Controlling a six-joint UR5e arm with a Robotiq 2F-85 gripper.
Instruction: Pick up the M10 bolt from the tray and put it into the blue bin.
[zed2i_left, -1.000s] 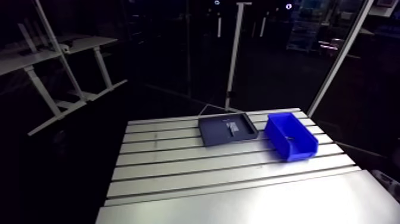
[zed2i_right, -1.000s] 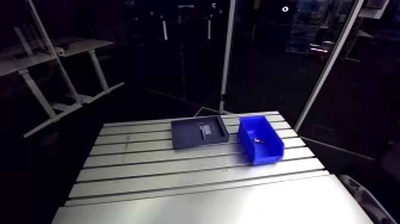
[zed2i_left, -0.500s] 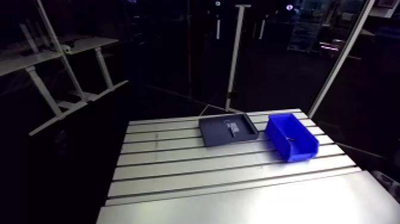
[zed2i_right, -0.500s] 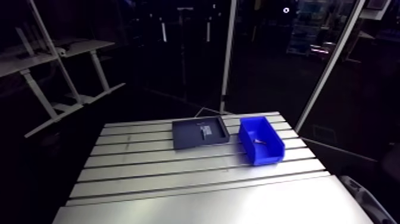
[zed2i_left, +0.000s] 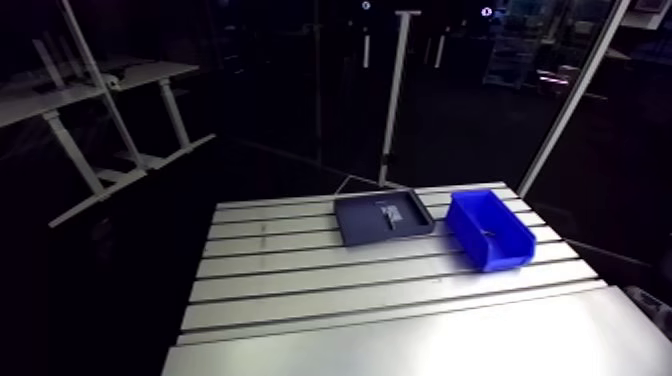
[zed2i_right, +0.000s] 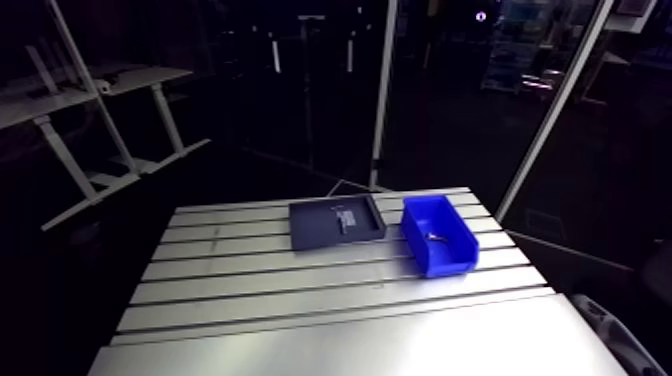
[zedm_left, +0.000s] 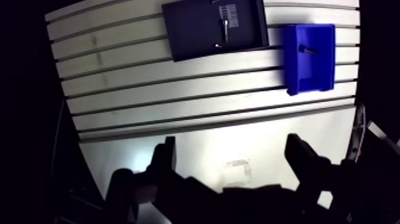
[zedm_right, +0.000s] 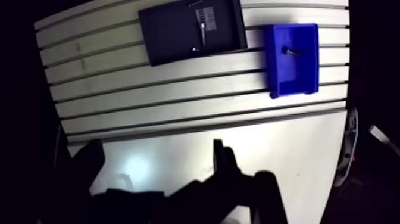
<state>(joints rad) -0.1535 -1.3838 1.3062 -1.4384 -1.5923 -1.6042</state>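
Standing wide apart, fingers (zedm_left: 166, 164) hang over table (zedm_left: 178, 98); tray (zedm_left: 190, 33), blue bin (zedm_left: 312, 74) beside far edge.

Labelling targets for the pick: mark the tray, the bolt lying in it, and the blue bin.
tray (zedm_left: 190, 30): wrist view, bare part of its dark floor.
bolt (zedm_left: 225, 27): wrist view, middle of its pale length.
blue bin (zedm_left: 309, 74): wrist view, bare part of its floor.

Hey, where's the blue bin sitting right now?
In the arm view the blue bin sits on the far right side of the table, just right of the dark tray with a narrow gap between them, well ahead of the gripper.
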